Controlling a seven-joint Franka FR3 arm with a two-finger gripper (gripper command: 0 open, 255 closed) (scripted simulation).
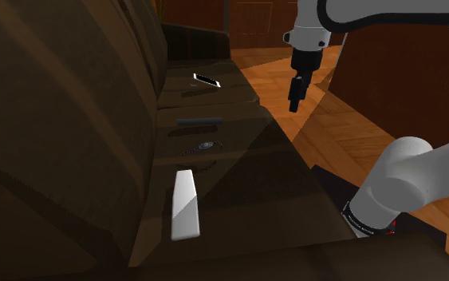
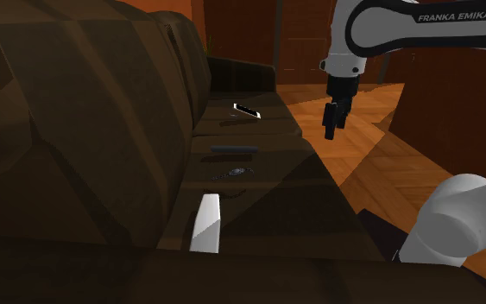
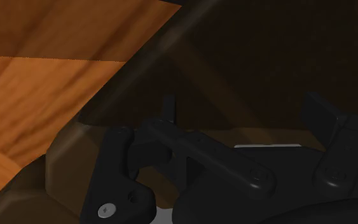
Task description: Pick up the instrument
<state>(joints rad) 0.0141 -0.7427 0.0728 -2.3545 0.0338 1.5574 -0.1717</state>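
Hovering: pincer (image 1: 295,102) above wood floor (image 1: 350,132), off the sofa seat (image 1: 246,172) front edge; its spread cannot be told | instrument (image 1: 185,205): long white slab lying flat on the seat, well apart | judged light, stiff, smooth; grip across narrow width near mid-length

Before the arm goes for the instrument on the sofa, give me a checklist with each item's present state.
1. Target singled out: cannot tell. The sofa seat holds a long white slab, a dark bar, a small round thing and a white phone; none reads plainly as an instrument.
2. Things lie apart from each other: ok.
3. Nothing stacked on any of them: ok.
4. Pincer over one of them: not ok. It hangs high near the seat's front edge, toward the wood floor.
5. Way down to the seat free of obstacles: ok.
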